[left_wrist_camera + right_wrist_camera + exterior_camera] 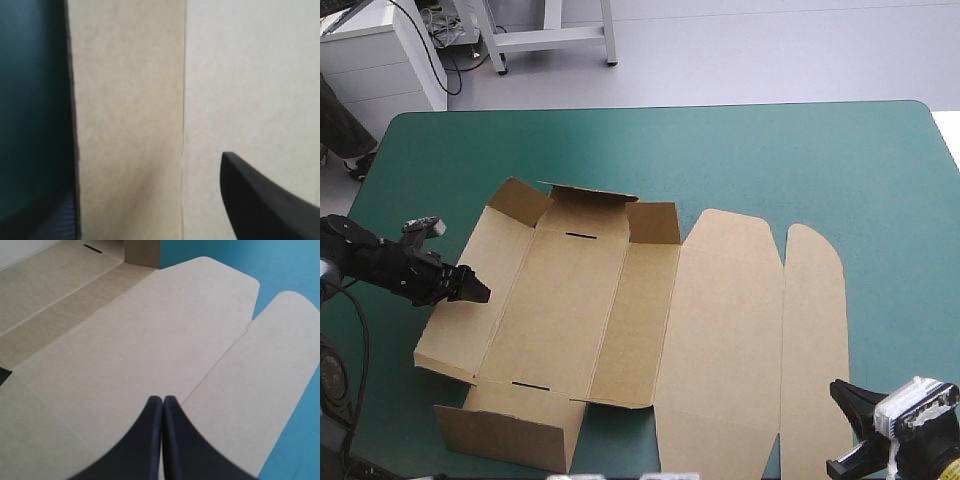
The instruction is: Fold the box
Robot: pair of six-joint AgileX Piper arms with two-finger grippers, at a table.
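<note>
Straddling the left wall of the box (570, 300), half-formed on the teal-green cover (770, 150), the left gripper (478, 290) stands spread; I'd pinch close to the crease and raise it evenly. Rightward, the right gripper (163, 400) hangs clenched, empty.

Grey floor (770, 50); white cabinet (380, 65) far left; white frame legs (550, 38).

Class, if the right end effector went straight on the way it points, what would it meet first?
The right end effector, shut, would likely meet the flat lid of the box first; its height over the board is unclear.
</note>
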